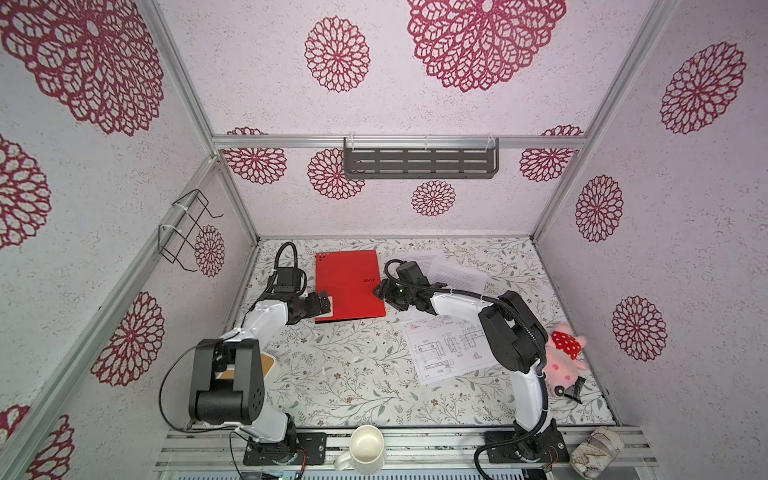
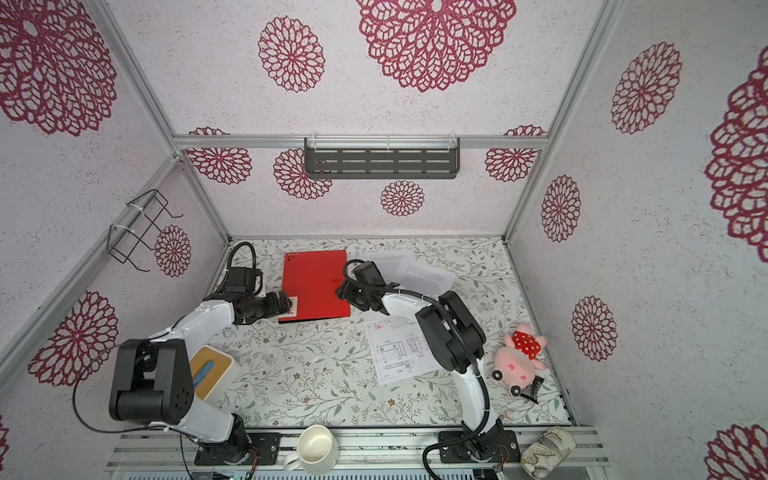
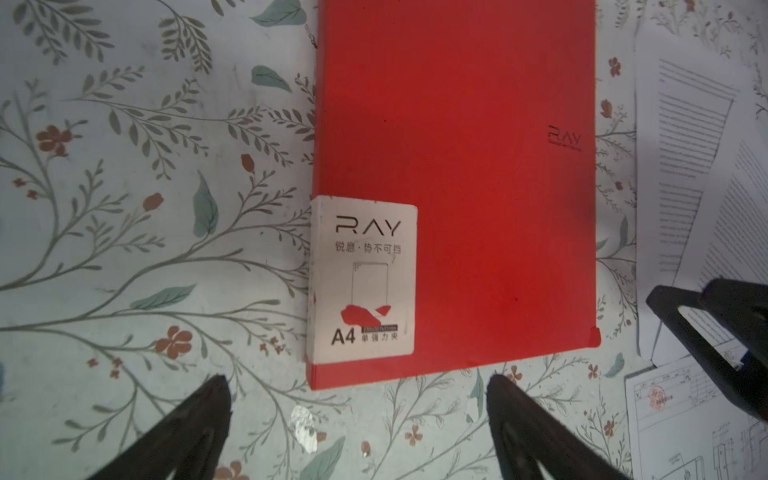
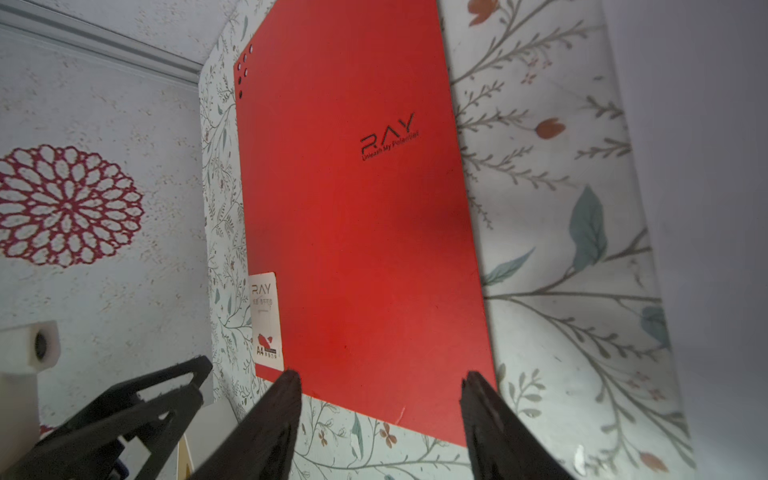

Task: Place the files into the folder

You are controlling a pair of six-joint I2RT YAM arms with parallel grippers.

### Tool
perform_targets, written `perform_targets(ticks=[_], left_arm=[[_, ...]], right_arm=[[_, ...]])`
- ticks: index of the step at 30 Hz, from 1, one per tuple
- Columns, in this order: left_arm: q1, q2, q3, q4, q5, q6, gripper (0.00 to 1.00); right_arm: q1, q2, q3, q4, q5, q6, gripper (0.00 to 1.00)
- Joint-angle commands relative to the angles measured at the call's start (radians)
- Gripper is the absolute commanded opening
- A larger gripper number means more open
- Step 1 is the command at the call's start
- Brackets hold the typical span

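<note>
Left claw (image 3: 356, 379): jaws spread wide with nothing between them; it hangs at the folder's near left corner, by the white label (image 3: 361, 278).
Right claw (image 4: 382, 374): jaws parted, holding nothing; in both top views it sits at the folder's right edge.
Folder (image 1: 349, 286): closed, red side up, flat on the table toward the back, left of the middle, between the two claws.
Sheets: all three lie on the table outside the folder. Two text sheets (image 1: 457, 272) overlap to the right of the folder, apart from it and partly behind the right arm. The drawing sheet (image 1: 444, 349) lies nearer the front, one side under that arm.
Table (image 1: 353, 374): pale cloth printed with green sprigs and small rust flowers.
Room: white textured walls with red rosettes, and aluminium rails at the corners.
Fittings: one grey slotted shelf (image 1: 419, 163) on the back wall and one black wire rack (image 1: 187, 230) on the left wall.
Counts: two arms, one folder, three sheets, one white mug (image 1: 365, 449) on the front rail, one pink plush (image 1: 561, 357) at the table's right edge, one tissue box (image 2: 212, 372) behind the left arm.
</note>
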Motion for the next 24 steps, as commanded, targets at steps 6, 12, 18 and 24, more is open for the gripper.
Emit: perform_targets(ticks=[6,12,18,24], left_arm=[[0.030,0.159,0.121,-0.032,0.121,0.024,0.99],[0.028,0.258,0.192,-0.063,0.087,0.059,0.93],[0.019,0.283,0.207,-0.065,0.097,0.063,0.90],[-0.018,0.318,0.251,-0.097,0.101,0.089,0.86]], right_arm=[[-0.002,0.128,0.115,-0.072,0.016,-0.080,0.75],[-0.002,0.178,0.164,-0.097,0.006,-0.086,0.75],[0.001,0.231,0.209,-0.095,-0.034,-0.081,0.75],[0.006,0.235,0.201,-0.099,-0.051,-0.075,0.75]])
